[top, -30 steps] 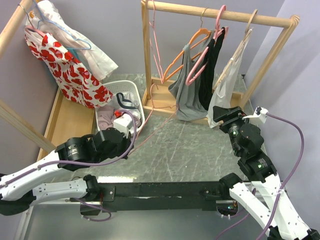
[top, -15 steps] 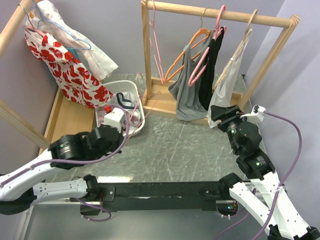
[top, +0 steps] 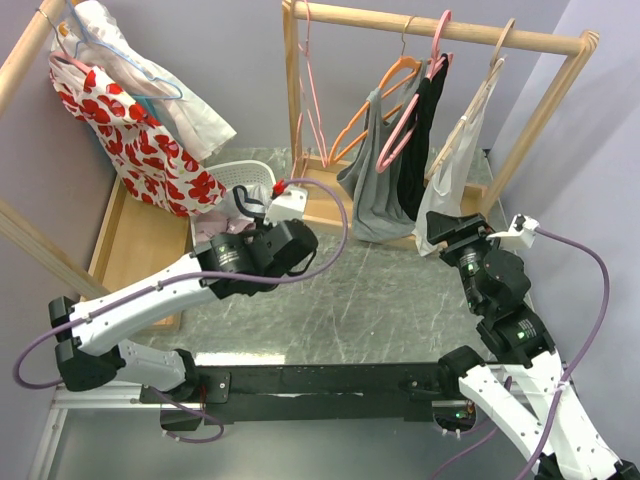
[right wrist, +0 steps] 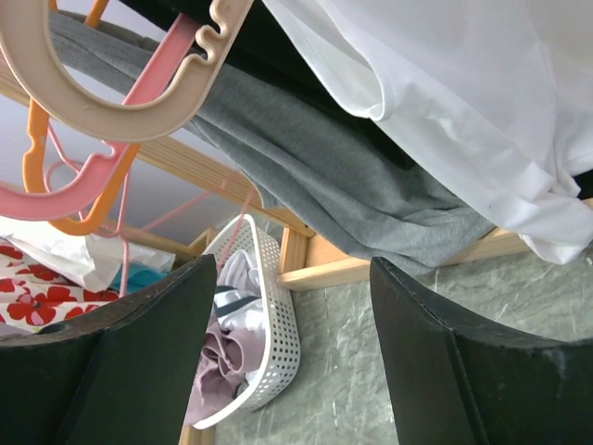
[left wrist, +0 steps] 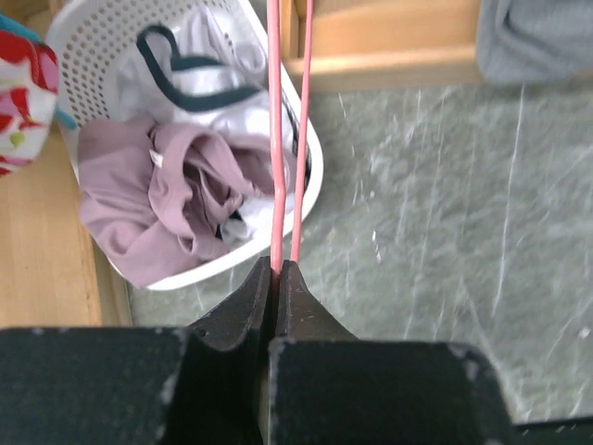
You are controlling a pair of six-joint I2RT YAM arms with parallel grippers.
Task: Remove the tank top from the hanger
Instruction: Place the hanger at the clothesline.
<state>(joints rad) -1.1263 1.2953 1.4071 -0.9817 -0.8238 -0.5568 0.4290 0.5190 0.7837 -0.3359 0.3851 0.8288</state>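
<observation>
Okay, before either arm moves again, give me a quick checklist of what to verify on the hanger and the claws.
1. Grip of the left claw on the pink hanger: ok, shut on its wire.
2. No cloth on the pink hanger: ok for the stretch in view.
3. Hook of the pink hanger free of the rack: cannot tell.
4. The right claw open, nothing between its fingers: ok.
5. The basket close beside the pink hanger: ok, with clothes lying in it.
</observation>
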